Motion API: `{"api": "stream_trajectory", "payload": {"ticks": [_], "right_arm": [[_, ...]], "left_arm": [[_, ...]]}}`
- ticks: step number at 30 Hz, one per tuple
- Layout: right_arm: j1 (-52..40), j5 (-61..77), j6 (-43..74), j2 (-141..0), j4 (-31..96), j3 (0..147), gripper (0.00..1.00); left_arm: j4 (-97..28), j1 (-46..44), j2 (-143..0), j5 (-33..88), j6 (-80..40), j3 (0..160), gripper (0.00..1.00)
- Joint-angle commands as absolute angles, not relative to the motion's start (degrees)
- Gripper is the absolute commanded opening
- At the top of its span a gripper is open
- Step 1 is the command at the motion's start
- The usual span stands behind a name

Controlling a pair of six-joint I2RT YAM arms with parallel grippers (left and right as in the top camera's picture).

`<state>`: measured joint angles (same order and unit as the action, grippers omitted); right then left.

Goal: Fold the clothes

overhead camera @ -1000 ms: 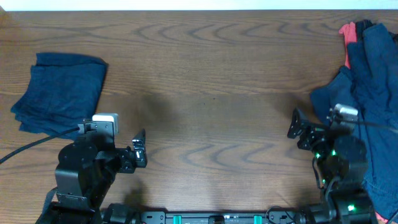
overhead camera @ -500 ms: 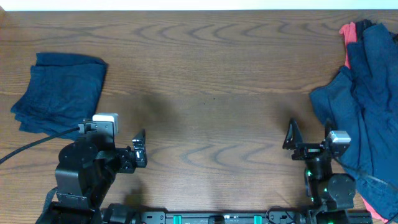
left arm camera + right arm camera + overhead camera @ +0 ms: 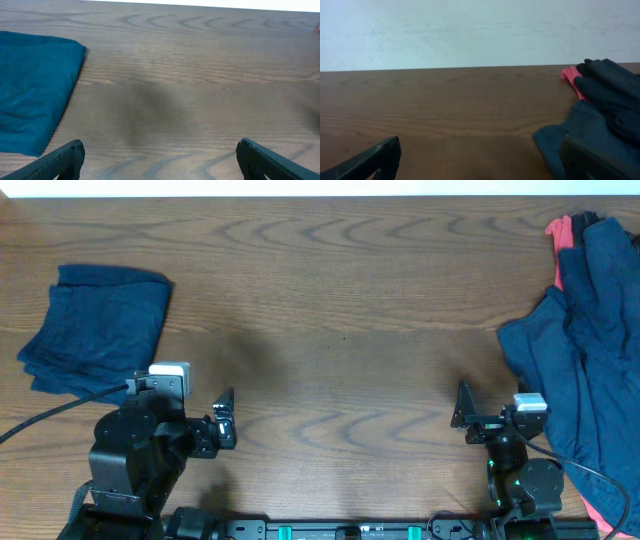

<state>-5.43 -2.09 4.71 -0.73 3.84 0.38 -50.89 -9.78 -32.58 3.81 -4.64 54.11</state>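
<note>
one blue cloth [image 3: 95, 325] folded, ahead-left of left end effector [image 3: 222, 420]; pile [image 3: 590, 360] right of right end effector [image 3: 462, 408] not folded yet; both apart, empty.

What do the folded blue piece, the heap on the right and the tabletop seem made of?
The folded blue piece: soft matte cloth, limp layered edges. The heap: same matte navy fabric, draped creases; coral-red piece likely cloth too. The tabletop: brown wood-grain, faint sheen, possibly laminate.
</note>
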Motion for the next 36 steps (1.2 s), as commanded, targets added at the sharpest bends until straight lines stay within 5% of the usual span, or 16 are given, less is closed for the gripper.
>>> {"api": "stream_trajectory", "payload": {"ticks": [1,36], "right_arm": [[-4.9,-1.7,2.9,-0.3,4.1,0.3,0.99],[-4.9,-1.7,2.9,-0.3,4.1,0.3,0.99]], "left_arm": [[-50.8,-9.7,-32.6,2.9,-5.2,54.0,0.98],[-54.0,-7.2,-28.6,1.8,-1.0,52.7,0.98]]}}
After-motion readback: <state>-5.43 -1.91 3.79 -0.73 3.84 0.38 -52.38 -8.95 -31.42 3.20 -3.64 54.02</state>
